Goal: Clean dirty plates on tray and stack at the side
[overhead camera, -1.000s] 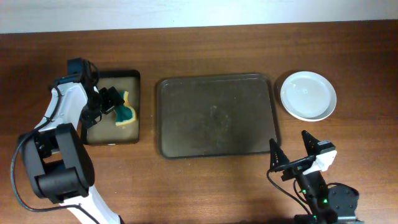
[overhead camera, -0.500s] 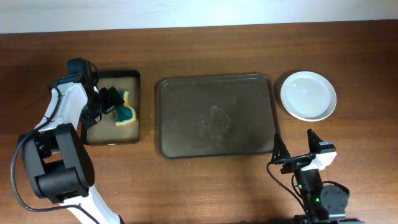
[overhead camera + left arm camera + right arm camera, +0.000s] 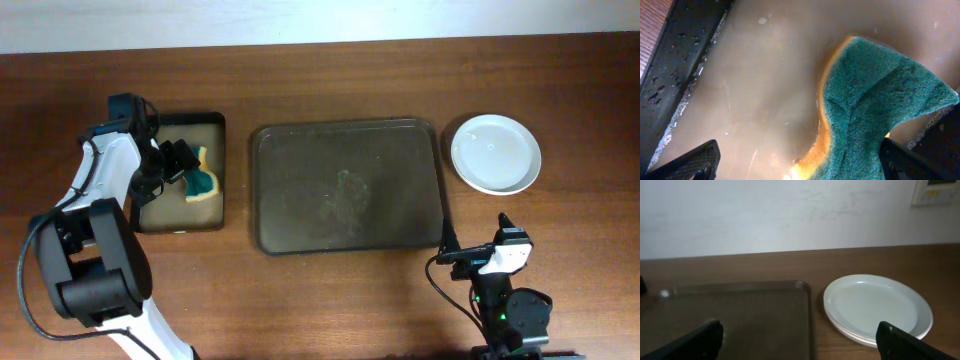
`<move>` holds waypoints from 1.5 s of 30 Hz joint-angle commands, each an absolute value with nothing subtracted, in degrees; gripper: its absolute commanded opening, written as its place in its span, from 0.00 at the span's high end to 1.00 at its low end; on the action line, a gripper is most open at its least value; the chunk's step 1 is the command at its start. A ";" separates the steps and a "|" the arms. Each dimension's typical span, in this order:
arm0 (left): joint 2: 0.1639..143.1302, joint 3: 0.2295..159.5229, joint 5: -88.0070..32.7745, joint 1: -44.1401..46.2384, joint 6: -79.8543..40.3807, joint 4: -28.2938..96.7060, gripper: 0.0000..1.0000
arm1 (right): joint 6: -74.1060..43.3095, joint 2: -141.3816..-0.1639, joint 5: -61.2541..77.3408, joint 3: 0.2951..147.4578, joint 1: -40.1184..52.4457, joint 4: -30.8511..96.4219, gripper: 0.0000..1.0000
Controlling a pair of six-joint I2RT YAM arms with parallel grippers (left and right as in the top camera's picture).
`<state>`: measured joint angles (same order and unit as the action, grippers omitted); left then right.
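Plates (image 3: 496,153) sit stacked on the counter (image 3: 340,300) just right of the tray (image 3: 345,125), which lies bare, so the cleaning looks finished to me. Left of the tray, the left claw (image 3: 185,165) hangs low over a small black tray (image 3: 675,65), spread wide and gripping nothing. The green-and-yellow sponge (image 3: 203,183) lies between its fingers, likely where it belongs. Near the tray's front right corner the right claw (image 3: 474,236) is held level, pointing toward the plates, wide apart and empty.

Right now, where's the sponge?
Overhead view: the sponge lies in the small black tray at the table's left, left of the brown tray, beside the open left pincer.
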<state>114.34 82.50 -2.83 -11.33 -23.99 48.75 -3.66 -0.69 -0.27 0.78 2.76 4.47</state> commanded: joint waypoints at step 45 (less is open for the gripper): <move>106.39 83.31 -5.65 -11.73 -23.53 47.22 0.01 | 0.67 -0.19 -1.13 0.32 0.30 4.69 0.02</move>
<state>113.43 82.50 -2.81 -11.33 -23.97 48.51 0.27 -0.69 -0.43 0.78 0.67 4.47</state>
